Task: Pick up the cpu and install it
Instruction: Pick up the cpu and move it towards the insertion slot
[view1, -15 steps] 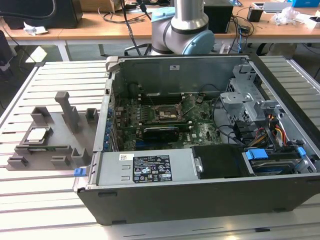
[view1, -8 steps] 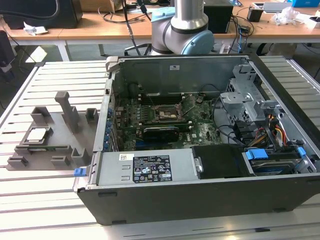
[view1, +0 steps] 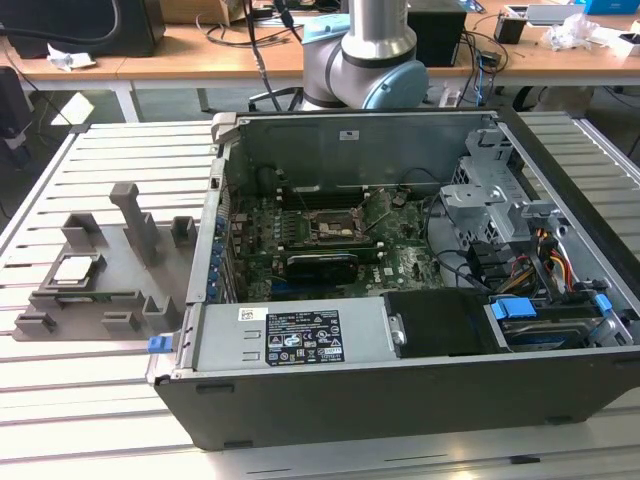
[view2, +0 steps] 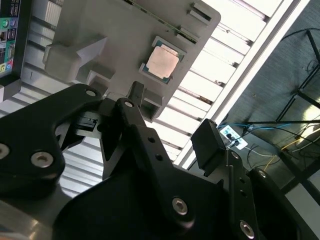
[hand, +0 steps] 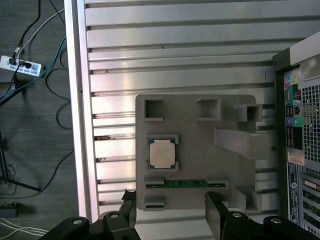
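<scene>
The cpu is a small silver square lying flat in a recess of the grey plastic tray, at the exterior view's left of the open computer case. Both wrist views look down on the cpu in the tray. My gripper hangs well above the tray and is open, its black fingers spread apart with nothing between them. The black socket frame sits in the middle of the motherboard inside the case.
Upright blocks rise from the tray near the cpu. A thin green strip lies in a tray slot. The case's rear panel stands beside the tray. The slatted metal table ends at an edge, beyond which cables and a power strip lie on the floor.
</scene>
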